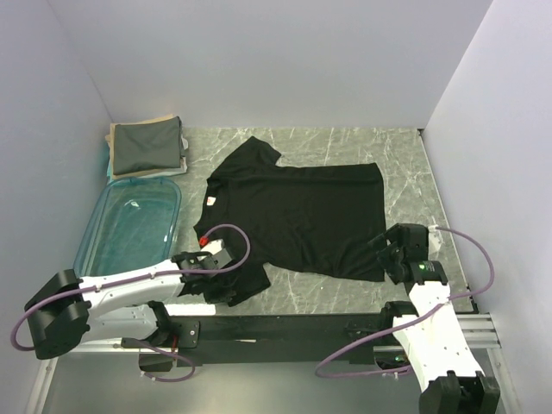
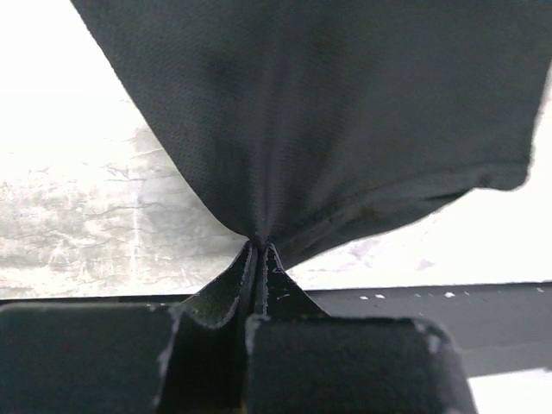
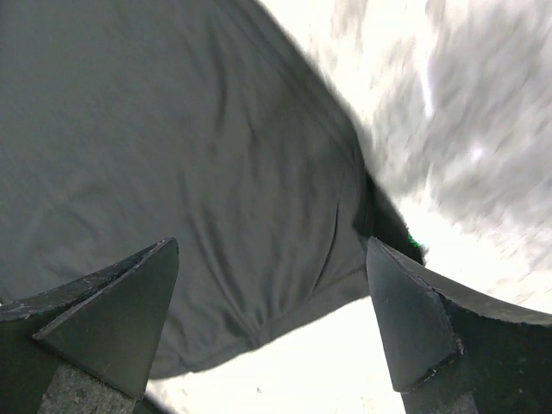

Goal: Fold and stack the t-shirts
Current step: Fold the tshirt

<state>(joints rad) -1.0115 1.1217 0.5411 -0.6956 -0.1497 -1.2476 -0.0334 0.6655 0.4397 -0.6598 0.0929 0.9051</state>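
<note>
A plain black t-shirt [image 1: 297,211] lies spread on the marble table, collar to the left, hem to the right. My left gripper [image 1: 231,289] is shut on the shirt's near sleeve; in the left wrist view the cloth [image 2: 328,112] hangs pinched from the closed fingertips [image 2: 257,250]. My right gripper [image 1: 385,256] is open just above the shirt's near hem corner; the right wrist view shows that corner [image 3: 250,259] between the spread fingers, untouched. Folded dark grey-green shirt [image 1: 147,145] lies on a beige one [image 1: 148,173] at the back left.
A clear blue plastic tub [image 1: 131,226] stands at the left, beside my left arm. Grey walls close in the table on three sides. A black rail [image 1: 293,328] runs along the near edge.
</note>
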